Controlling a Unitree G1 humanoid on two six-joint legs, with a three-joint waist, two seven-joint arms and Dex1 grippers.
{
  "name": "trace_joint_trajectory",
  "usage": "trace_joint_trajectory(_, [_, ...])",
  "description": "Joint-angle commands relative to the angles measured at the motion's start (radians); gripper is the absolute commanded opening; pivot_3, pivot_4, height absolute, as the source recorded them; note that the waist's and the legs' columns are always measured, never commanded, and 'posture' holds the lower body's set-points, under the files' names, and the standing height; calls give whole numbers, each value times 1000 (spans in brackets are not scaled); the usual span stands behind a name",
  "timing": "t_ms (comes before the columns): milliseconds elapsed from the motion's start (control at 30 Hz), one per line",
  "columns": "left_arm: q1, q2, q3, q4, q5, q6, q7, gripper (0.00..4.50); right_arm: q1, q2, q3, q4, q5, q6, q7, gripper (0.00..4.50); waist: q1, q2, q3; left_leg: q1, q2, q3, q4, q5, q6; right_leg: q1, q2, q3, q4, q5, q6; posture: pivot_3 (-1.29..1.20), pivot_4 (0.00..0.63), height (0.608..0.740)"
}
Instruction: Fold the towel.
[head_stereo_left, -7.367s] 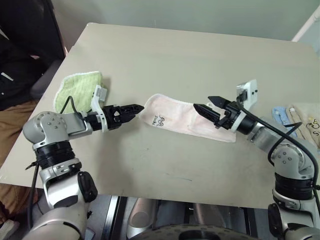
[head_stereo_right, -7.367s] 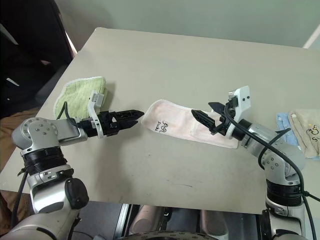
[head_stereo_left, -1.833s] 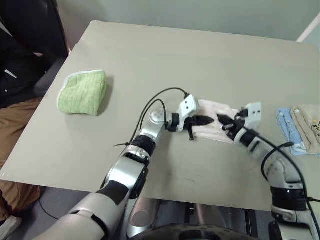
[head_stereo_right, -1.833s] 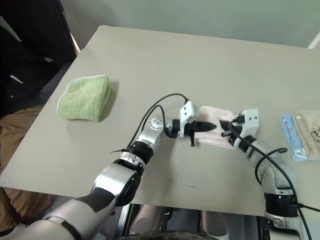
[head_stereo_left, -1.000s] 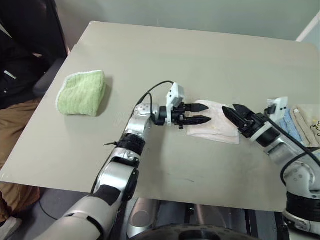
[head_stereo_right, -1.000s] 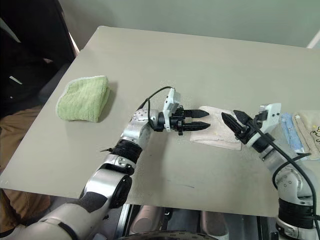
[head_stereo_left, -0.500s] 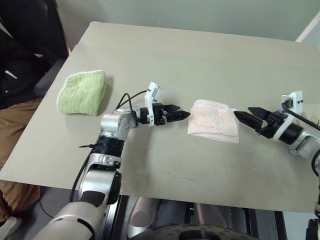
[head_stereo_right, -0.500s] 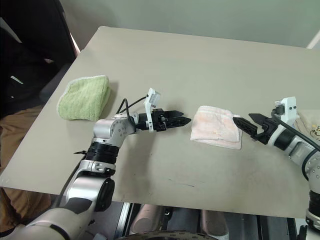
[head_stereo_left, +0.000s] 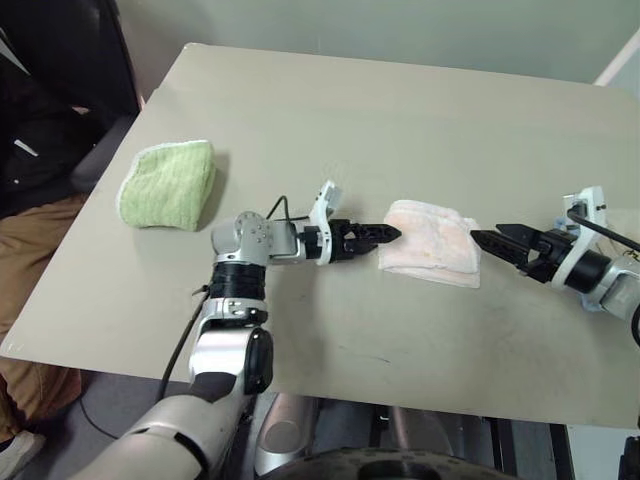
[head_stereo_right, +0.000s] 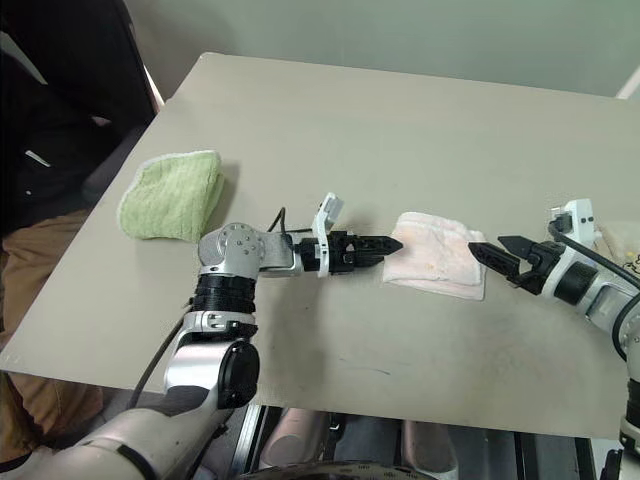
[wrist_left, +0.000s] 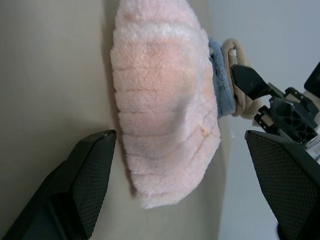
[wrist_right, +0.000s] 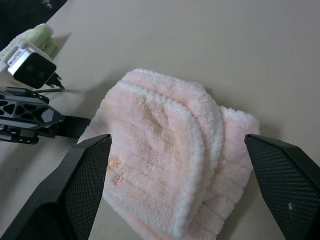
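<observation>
Towel (head_stereo_left: 428, 243) lying mid-table (head_stereo_left: 380, 110) as a compact pink bundle, layers doubled over; fold looks done or nearly so, edges somewhat uneven, perhaps a tidy-up left. Left gripper (head_stereo_left: 385, 234) just beside bundle's left edge, fingers spread, holding nothing. Right gripper (head_stereo_left: 495, 241) just off its right edge, fingers likewise spread, empty. Versus earliest frame: towel then stretched out long and flat, now folded short. Versus a second ago: left gripper moved in toward the cloth, right one nearly still.
</observation>
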Motion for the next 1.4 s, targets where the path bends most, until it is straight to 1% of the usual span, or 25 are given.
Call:
trace_joint_trajectory(33, [-22, -47, 36, 51, -9, 56, 74, 4460, 13, -17, -61, -42, 32, 18, -6, 4500, 1, 0, 0, 1, 0, 0, 0, 0, 0, 1, 0, 0, 0, 0, 0, 0, 150, 740])
trace_joint_trajectory(100, [-29, -72, 61, 72, -8, 72, 110, 4460, 29, -14, -73, -59, 37, 26, -8, 4500, 4, 0, 0, 4, 0, 0, 0, 0, 0, 4, 0, 1, 0, -4, 4, 0, 150, 740])
trace_joint_trajectory(200, [-51, -108, 123, 114, -14, 86, 163, 4460, 49, -6, -81, -79, 38, 29, -13, 4500, 8, 0, 0, 7, -1, 0, -1, -1, 2, 7, 0, 2, 0, -6, 4, 0, 150, 740])
trace_joint_trajectory(300, [-69, -137, 160, 149, -17, 90, 196, 4460, 61, 2, -87, -96, 44, 32, -23, 4500, 10, 0, 0, 7, -3, 0, -1, -3, 5, 8, -1, 2, -1, -6, 5, 0, 150, 740])
trace_joint_trajectory(433, [-81, -165, 124, 182, 8, 76, 221, 4460, 79, 6, -100, -112, 55, 37, -35, 4500, 17, 0, 0, 8, -5, -1, -1, -2, 6, 10, -1, 3, 0, -6, 6, 0, 150, 740])
trace_joint_trajectory(567, [-97, -191, 124, 201, -20, 94, 201, 4460, 86, 2, -113, -118, 64, 41, -43, 4500, 23, 0, 0, 10, -8, -1, -1, -3, 6, 13, -4, 4, -1, -7, 7, 0, 150, 740])
trace_joint_trajectory(600, [-102, -198, 130, 207, -27, 97, 198, 4460, 88, 2, -115, -120, 66, 42, -45, 4500, 23, 0, 0, 11, -9, -1, -1, -7, 11, 14, -5, 4, -1, -8, 8, 0, 150, 740])
trace_joint_trajectory(700, [-111, -214, 131, 224, -43, 95, 187, 4460, 91, 3, -121, -125, 71, 46, -49, 4500, 23, 0, 0, 11, -13, -1, -1, -7, 12, 14, -9, 4, 0, -10, 10, 0, 150, 740])
trace_joint_trajectory(800, [-118, -225, 127, 256, -44, 63, 185, 4460, 98, 5, -125, -137, 72, 48, -62, 4500, 23, 0, 0, 11, -17, 0, -1, -6, 10, 15, -13, 4, 0, -11, 11, 0, 150, 740])
trace_joint_trajectory(833, [-118, -227, 121, 264, -42, 53, 184, 4460, 101, 7, -127, -141, 72, 47, -65, 4500, 24, 0, 0, 11, -19, 0, -1, -5, 11, 16, -14, 4, -1, -13, 15, 0, 150, 740])
trace_joint_trajectory(933, [-115, -227, 98, 278, -39, 30, 174, 4460, 115, 10, -141, -151, 77, 45, -74, 4500, 27, 0, 0, 12, -22, -1, -1, -6, 13, 18, -16, 4, -1, -14, 15, 0, 150, 740])
trace_joint_trajectory(1033, [-113, -223, 77, 283, -44, 16, 161, 3915, 129, 14, -154, -152, 78, 38, -82, 4500, 28, 0, 0, 13, -27, -1, -1, -7, 14, 20, -18, 4, -1, -14, 17, 0, 150, 740])
trace_joint_trajectory(1067, [-113, -221, 70, 285, -48, 15, 156, 3617, 132, 15, -156, -152, 78, 35, -83, 4500, 28, 0, 1, 13, -28, -1, -1, -8, 14, 20, -18, 5, -1, -15, 18, 0, 150, 740])
trace_joint_trajectory(1100, [-113, -220, 64, 288, -51, 13, 152, 3208, 136, 16, -158, -154, 79, 33, -84, 4500, 28, 0, 1, 13, -29, -1, -1, -9, 14, 20, -19, 6, -1, -15, 19, 0, 150, 740])
trace_joint_trajectory(1167, [-112, -219, 56, 292, -56, 6, 147, 2532, 143, 20, -158, -157, 78, 29, -88, 4500, 28, 0, 1, 13, -30, -1, -1, -10, 13, 20, -22, 6, -1, -19, 26, 0, 150, 740])
trace_joint_trajectory(1233, [-109, -222, 50, 293, -61, 3, 140, 1757, 146, 25, -157, -161, 79, 26, -94, 4500, 28, 1, 1, 13, -31, -1, -1, -10, 13, 20, -24, 5, -1, -19, 27, 0, 150, 740])
trace_joint_trajectory(1267, [-108, -222, 47, 292, -63, 2, 137, 1443, 146, 26, -157, -162, 79, 26, -96, 4500, 28, 1, 1, 13, -31, -1, -1, -10, 14, 20, -25, 5, -1, -19, 27, 0, 150, 740])
trace_joint_trajectory(1300, [-109, -222, 44, 294, -65, -1, 135, 1000, 146, 26, -156, -161, 79, 25, -97, 4500, 28, 1, 1, 13, -32, -1, -2, -10, 14, 20, -26, 5, -1, -20, 28, 0, 150, 740])
trace_joint_trajectory(1400, [-107, -217, 45, 299, -71, -10, 125, 46, 146, 27, -153, -158, 77, 21, -98, 4500, 28, 1, 1, 13, -34, -1, -2, -10, 14, 21, -28, 4, -1, -20, 29, 0, 150, 740])
